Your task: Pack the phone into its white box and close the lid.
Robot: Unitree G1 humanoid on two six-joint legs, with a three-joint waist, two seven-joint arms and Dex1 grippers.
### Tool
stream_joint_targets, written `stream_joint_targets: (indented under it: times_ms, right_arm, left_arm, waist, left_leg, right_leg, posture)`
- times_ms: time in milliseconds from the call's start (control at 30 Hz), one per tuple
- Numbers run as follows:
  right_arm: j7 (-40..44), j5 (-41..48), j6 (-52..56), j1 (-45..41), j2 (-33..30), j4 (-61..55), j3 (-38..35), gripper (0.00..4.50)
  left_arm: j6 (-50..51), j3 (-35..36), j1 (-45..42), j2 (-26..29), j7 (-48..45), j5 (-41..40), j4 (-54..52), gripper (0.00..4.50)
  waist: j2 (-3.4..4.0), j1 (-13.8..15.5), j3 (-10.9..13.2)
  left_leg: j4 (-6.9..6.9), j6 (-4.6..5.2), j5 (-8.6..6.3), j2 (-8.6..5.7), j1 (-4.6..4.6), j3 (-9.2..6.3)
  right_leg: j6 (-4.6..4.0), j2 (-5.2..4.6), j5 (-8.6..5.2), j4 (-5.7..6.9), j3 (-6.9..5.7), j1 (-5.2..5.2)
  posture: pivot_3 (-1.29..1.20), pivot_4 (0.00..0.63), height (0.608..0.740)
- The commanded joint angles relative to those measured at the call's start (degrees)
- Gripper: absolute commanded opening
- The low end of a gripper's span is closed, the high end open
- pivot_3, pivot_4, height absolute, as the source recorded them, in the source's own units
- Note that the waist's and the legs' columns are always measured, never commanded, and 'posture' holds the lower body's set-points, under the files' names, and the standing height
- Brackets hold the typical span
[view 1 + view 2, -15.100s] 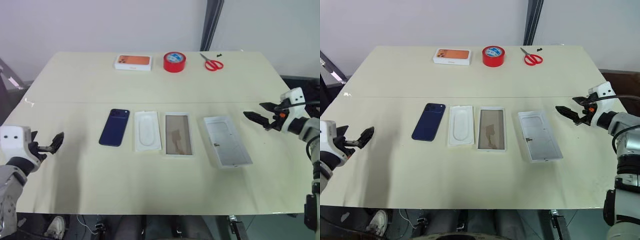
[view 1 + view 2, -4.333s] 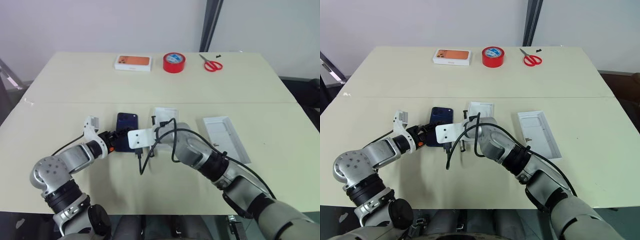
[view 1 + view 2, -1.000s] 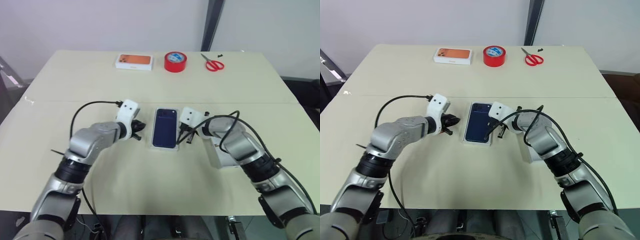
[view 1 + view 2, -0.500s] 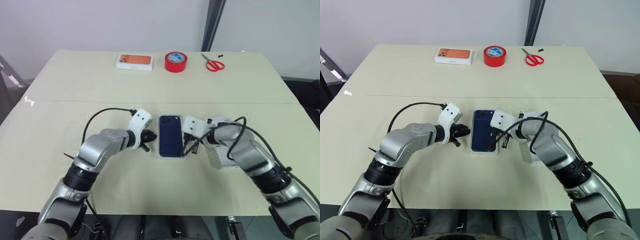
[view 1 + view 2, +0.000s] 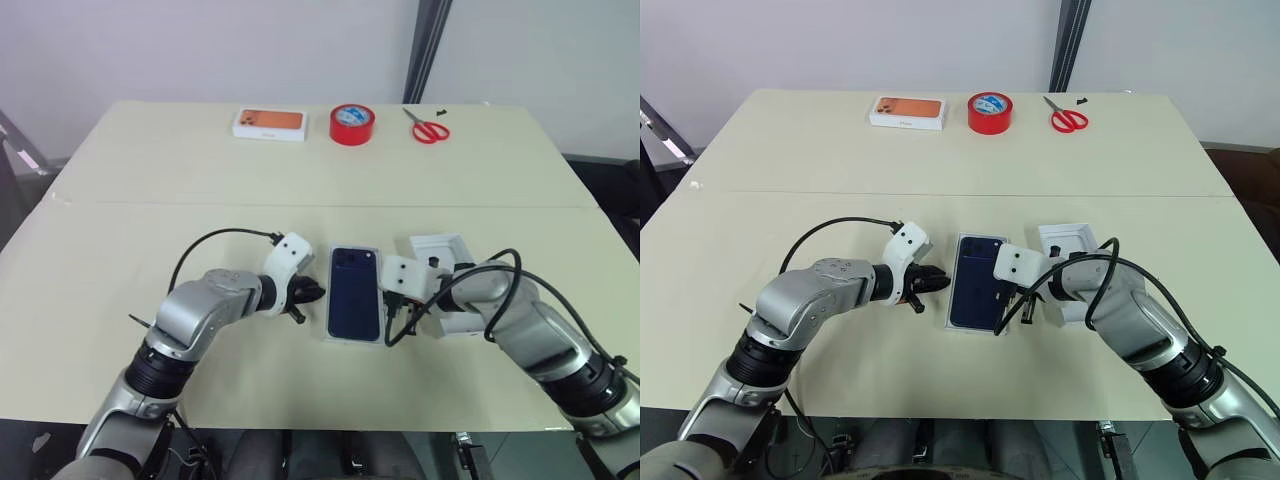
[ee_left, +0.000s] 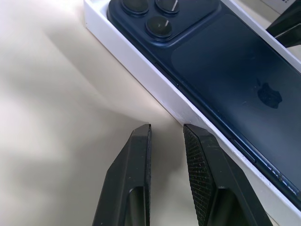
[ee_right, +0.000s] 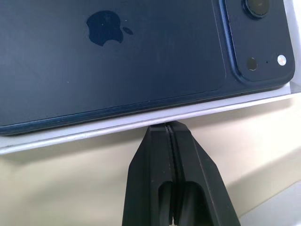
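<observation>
On a wide cream-coloured table (image 5: 150, 180), a slim glossy navy-blue phone (image 5: 355, 292) lies back-up inside its shallow white box (image 6: 155, 84), flanked by two grippers. The left gripper (image 6: 167, 129), fingers slightly parted and empty, meets the tray's rim; the right gripper (image 7: 170, 128), fingers pressed together, touches the opposite rim. The white lid (image 5: 1068, 245) lies beside, partly hidden by the right arm.

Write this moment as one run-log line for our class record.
phone: back up in white box | left end effector: slightly open beside box | right end effector: shut at box wall | lid: off
</observation>
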Motion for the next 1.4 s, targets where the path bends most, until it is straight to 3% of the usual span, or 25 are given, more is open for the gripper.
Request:
stream_joint_targets:
  times_ms: [33, 267, 400, 500, 633, 800, 933, 1033, 1200, 1333, 1400]
  right_arm:
    - [0.4, 1.2, -0.7, -0.1, -1.7, -2.0, -2.6, 0.00]
    - [2.8, 8.5, 6.7, -0.7, -4.8, -2.3, -11.5, 0.00]
    - [2.7, 15.2, 18.2, -2.0, -4.7, -4.4, -18.0, 1.89]
    - [-3.3, 16.0, 31.0, -3.8, -2.1, -2.5, -21.6, 3.46]
    - [-8.6, 18.0, 43.7, -5.2, 1.5, -2.5, -24.7, 3.46]
    - [-17.1, 19.7, 44.7, -4.0, 3.9, -1.6, -23.9, 3.46]
    - [-23.6, 22.1, 44.7, -2.8, 6.5, -2.1, -24.4, 3.46]
    - [-28.9, 23.9, 44.7, -1.5, 9.5, -3.1, -24.9, 2.65]
    - [-35.5, 28.8, 44.7, -1.8, 11.8, -2.6, -26.9, 0.08]
    - [-40.7, 34.1, 44.7, -3.5, 12.7, -1.4, -29.6, 0.03]
    - [-43.2, 39.3, 44.7, -7.4, 16.1, 0.6, -34.5, 0.03]
  left_arm:
    - [0.8, -1.6, 0.0, -0.9, -2.1, -1.6, -1.8, 1.16]
    - [1.0, 1.5, 1.2, 0.4, -2.0, -1.1, -2.3, 1.16]
    - [-3.4, 4.9, 3.7, 3.9, -3.6, -0.8, -4.9, 1.12]
    - [-11.8, 8.3, 7.5, 7.7, -7.5, -0.7, -7.8, 1.12]
    - [-25.6, 9.4, 13.4, 12.2, -14.3, 1.2, -10.4, 1.12]
    - [-38.9, 10.5, 18.1, 13.5, -20.3, 2.7, -8.7, 1.12]
    - [-42.7, 11.6, 19.6, 13.2, -23.1, 1.0, -7.5, 1.12]
    - [-44.5, 12.5, 20.0, 11.9, -24.1, -0.7, -6.9, 1.12]
    - [-45.7, 12.1, 20.2, 11.5, -24.2, 0.4, -5.8, 1.12]
    - [-46.6, 12.3, 20.4, 11.0, -23.2, 1.3, -4.3, 1.12]
    - [-47.3, 13.6, 20.6, 10.7, -22.0, 1.5, -3.3, 1.12]
  waist:
    - [0.00, 0.0, 0.0]
    - [0.00, 0.0, 0.0]
    - [0.02, -0.4, 0.0]
    - [0.03, -0.3, 0.0]
    - [0.05, 0.0, 0.0]
    - [0.06, 0.0, 0.0]
    - [0.07, -0.1, 0.0]
    - [0.07, -0.3, 0.0]
    - [0.07, -0.3, 0.0]
    - [0.07, -0.4, 0.0]
    - [0.08, -0.7, 0.0]
  left_leg:
    - [0.00, 0.00, 0.00, 0.00, 0.00, 0.00]
    - [0.01, 0.01, -0.01, 0.00, 0.00, 0.00]
    - [-0.01, 0.02, -0.01, 0.06, 0.03, 0.00]
    - [-0.02, 0.01, -0.01, 0.09, 0.05, 0.00]
    - [-0.06, 0.01, -0.01, 0.07, 0.02, 0.01]
    - [-0.07, 0.04, -0.03, 0.05, -0.01, 0.03]
    - [-0.09, 0.05, -0.03, 0.05, -0.01, 0.03]
    - [-0.08, 0.06, -0.04, 0.06, -0.01, 0.04]
    - [-0.06, 0.08, -0.04, 0.06, -0.01, 0.04]
    - [-0.05, 0.08, -0.04, 0.06, 0.00, 0.04]
    - [-0.05, 0.09, -0.04, 0.06, 0.00, 0.05]
  right_leg:
    - [0.00, -0.01, 0.00, 0.00, 0.00, 0.00]
    - [0.00, 0.00, 0.00, -0.01, 0.00, 0.01]
    - [0.00, 0.04, 0.00, 0.02, 0.01, 0.01]
    - [-0.01, 0.04, 0.00, 0.05, 0.01, 0.01]
    - [-0.03, -0.05, -0.01, -0.04, 0.01, 0.01]
    - [-0.03, -0.12, -0.01, -0.14, 0.01, 0.01]
    - [-0.03, -0.10, -0.01, -0.14, 0.00, 0.01]
    - [-0.02, -0.07, -0.01, -0.11, 0.00, 0.01]
    - [-0.01, -0.02, 0.00, -0.07, 0.00, 0.01]
    - [-0.01, 0.01, 0.00, -0.04, 0.00, 0.02]
    - [-0.01, 0.01, 0.00, -0.04, 0.00, 0.01]
  posture:
    - [0.00, 0.150, 0.733]
    - [0.00, 0.150, 0.733]
    - [0.00, 0.150, 0.733]
    - [0.00, 0.150, 0.733]
    - [0.00, 0.150, 0.733]
    - [0.00, 0.150, 0.733]
    - [0.00, 0.150, 0.733]
    - [0.00, 0.150, 0.733]
    - [0.00, 0.150, 0.733]
    - [0.00, 0.150, 0.733]
    - [0.00, 0.150, 0.733]
